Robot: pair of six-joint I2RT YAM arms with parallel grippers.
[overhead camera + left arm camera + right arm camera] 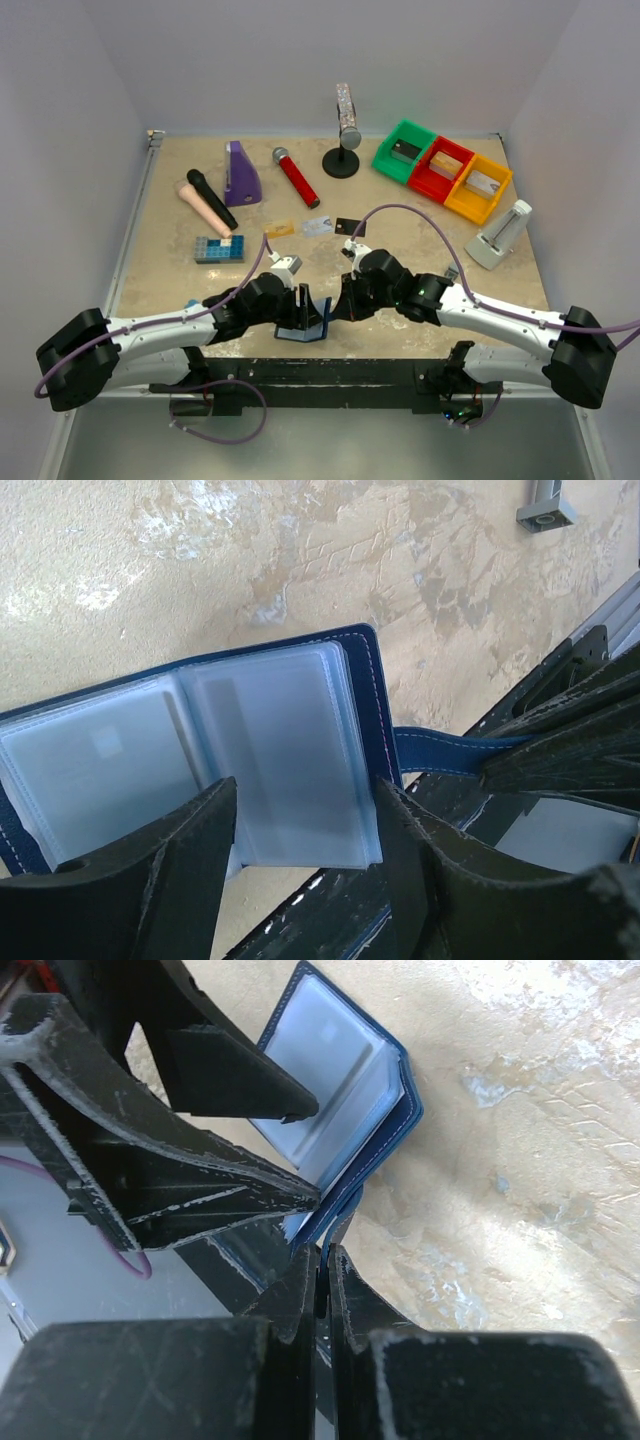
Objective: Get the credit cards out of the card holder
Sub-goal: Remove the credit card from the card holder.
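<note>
While the card holder [303, 325] lies open at the near edge of the surface [160, 270], midway between its corners, we see the left jaws standing apart astride its right-hand clear sleeves [280, 740], and the right jaws closed on its blue snap tab [440, 752].

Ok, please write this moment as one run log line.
right gripper shut on tab of card holder | left gripper open around its clear sleeves | three credit cards lie on table
</note>
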